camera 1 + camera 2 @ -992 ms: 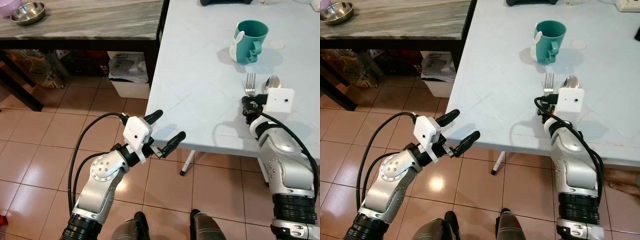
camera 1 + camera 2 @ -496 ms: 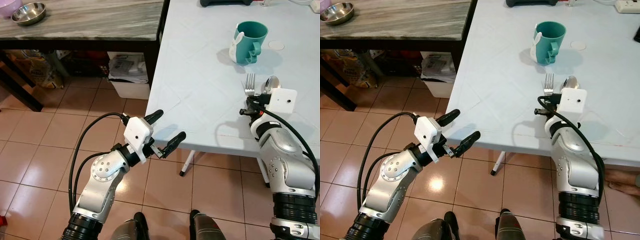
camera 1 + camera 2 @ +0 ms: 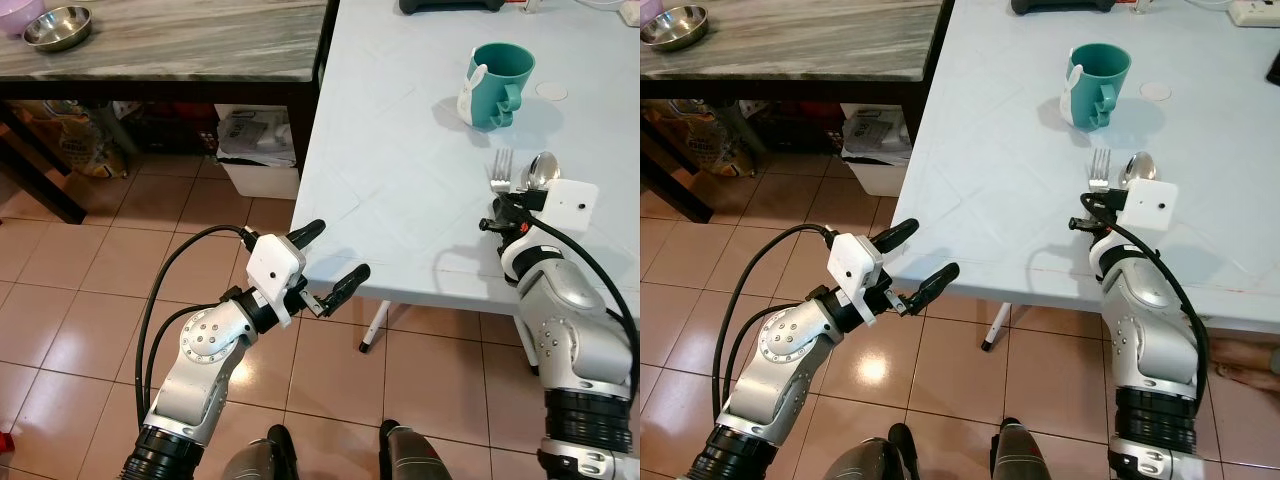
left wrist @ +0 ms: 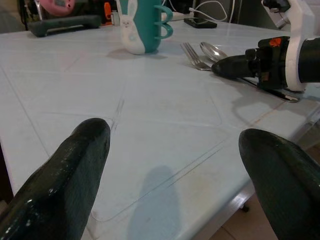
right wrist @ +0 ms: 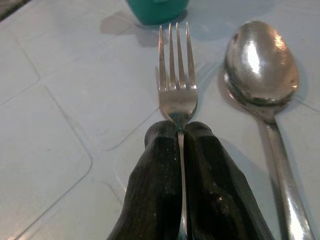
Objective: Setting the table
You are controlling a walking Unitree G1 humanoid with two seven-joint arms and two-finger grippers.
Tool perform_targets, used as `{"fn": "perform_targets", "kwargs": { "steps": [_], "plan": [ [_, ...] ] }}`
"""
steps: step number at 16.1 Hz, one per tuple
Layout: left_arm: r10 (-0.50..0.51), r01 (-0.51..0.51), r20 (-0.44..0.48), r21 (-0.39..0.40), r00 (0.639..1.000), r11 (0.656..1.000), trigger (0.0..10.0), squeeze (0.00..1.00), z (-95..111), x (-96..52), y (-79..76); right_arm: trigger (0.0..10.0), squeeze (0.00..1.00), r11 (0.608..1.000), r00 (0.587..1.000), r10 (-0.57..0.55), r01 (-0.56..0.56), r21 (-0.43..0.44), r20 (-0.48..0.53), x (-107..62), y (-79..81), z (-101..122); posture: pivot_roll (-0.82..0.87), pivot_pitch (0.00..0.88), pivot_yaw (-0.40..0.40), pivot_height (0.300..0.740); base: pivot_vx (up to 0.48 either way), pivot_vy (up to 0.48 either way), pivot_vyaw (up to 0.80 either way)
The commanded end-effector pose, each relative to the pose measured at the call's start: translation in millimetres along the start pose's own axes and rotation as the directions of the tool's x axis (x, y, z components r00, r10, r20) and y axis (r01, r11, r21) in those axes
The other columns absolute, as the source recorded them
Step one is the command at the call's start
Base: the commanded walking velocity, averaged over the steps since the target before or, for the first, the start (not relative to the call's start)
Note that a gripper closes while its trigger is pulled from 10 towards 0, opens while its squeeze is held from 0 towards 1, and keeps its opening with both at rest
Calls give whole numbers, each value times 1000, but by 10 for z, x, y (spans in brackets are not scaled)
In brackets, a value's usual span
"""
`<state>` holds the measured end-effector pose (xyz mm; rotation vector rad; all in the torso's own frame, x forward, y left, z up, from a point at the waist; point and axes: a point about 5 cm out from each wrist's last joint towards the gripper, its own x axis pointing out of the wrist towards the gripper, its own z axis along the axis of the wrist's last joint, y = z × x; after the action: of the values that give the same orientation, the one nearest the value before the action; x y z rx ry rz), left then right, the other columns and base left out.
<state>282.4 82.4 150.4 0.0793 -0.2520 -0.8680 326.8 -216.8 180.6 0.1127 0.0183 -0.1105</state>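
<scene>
Pale blue-white table (image 3: pixel 400 180) with faint scored lines across its top; its near corner overhangs a floor of glossy terracotta tiles (image 3: pixel 90 290).

Silver metal fork (image 5: pixel 176 85) lies flat on the table near the front edge, tines toward the teal ceramic mug with a white rabbit figure (image 3: pixel 497 84). Silver metal spoon (image 5: pixel 259 65) lies just beside the fork, parallel, bowl at the same end. Mug stands upright, well apart from the cutlery, farther in.

Right gripper (image 5: pixel 180 145): fingers pressed together on the fork's neck, just below the tines, the handle running between them.

Left gripper (image 3: pixel 328 262): fingertips over the table's near corner, just above the top, fingers spread wide, holding nothing.

Room: second table with a grey marbled top on a dark frame (image 3: pixel 180 45) stands to the left; a round steel bowl (image 3: pixel 56 25) sits on it. A white plastic bin (image 3: pixel 258 160) and other clutter sit underneath. A flat dark object (image 3: pixel 450 5) lies at the table's far edge.
</scene>
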Motion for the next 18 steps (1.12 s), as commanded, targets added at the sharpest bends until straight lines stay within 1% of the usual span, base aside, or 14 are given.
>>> {"fn": "perform_targets", "kwargs": {
  "steps": [1, 2, 3, 4, 5, 6, 7, 8, 11, 12, 13, 18],
  "plan": [
    [15, -14, -17, 19, 1000, 1000, 10000, 0, -29, -26, 26, 0, 0, 999, 997, -27, 29, 25, -79, -19, -37, -202, -305, 254, 117, 740, 0, 0, 0],
    [20, -20, -16, 21, 1000, 1000, 10000, 0, -27, -21, 35, 0, 0, 999, 998, -27, 29, 33, -49, -12, -20, -155, -305, 254, 117, 740, 0, 0, 0],
    [21, -21, -16, 21, 1000, 1000, 10000, 0, -26, -18, 37, 0, 0, 999, 998, -25, 27, 30, -49, -11, -10, -155, -304, 253, 117, 740, 0, 0, 0],
    [22, -21, -16, 23, 1000, 1000, 10000, 0, -25, -16, 39, 7843, 0, 999, 998, -24, 26, 23, -60, -13, 6, -174, -304, 253, 117, 740, 0, 0, 0],
    [22, -21, -15, 23, 1000, 1000, 10000, 0, -23, -15, 39, 10000, 0, 1000, 996, -20, 22, 19, -82, -17, 25, -220, -304, 253, 117, 740, 0, 0, 0],
    [22, -22, -16, 24, 1000, 999, 10000, 0, -23, -16, 40, 10000, 878, 1000, 996, -14, 16, 20, -90, -21, 40, -247, -301, 253, 119, 740, 0, 0, 0],
    [23, -23, -17, 24, 1000, 999, 10000, 0, -24, -17, 41, 10000, 878, 1000, 996, -7, 9, 21, -89, -20, 53, -253, -301, 253, 119, 740, 0, 0, 0],
    [23, -23, -18, 24, 1000, 999, 10000, 0, -25, -17, 39, 10000, 1000, 1000, 997, 4, -2, 26, -82, -15, 65, -245, -301, 253, 119, 740, 0, 0, 0],
    [22, -21, -19, 25, 1000, 999, 10000, 0, -29, -10, 29, 10000, 1000, 1000, 997, 2, -2, -6, -76, 11, 66, -222, -301, 253, 119, 740, 0, 0, 0],
    [24, -23, -19, 25, 1000, 999, 10000, 0, -27, -11, 27, 10000, 267, 1000, 997, 21, -22, -21, -78, 16, 82, -211, -302, 256, 118, 740, 0, 0, 0],
    [25, -24, -20, 25, 999, 999, 10000, 0, -27, -12, 25, 10000, 0, 999, 996, 32, -35, -27, -83, 18, 96, -212, -302, 256, 118, 740, 0, 0, 0],
    [28, -28, -26, 21, 999, 999, 10000, 0, -36, -14, 17, 10000, 0, 996, 989, 58, -66, -55, -137, 21, 119, -254, -302, 259, 115, 740, 0, 0, 0]
  ]
}}
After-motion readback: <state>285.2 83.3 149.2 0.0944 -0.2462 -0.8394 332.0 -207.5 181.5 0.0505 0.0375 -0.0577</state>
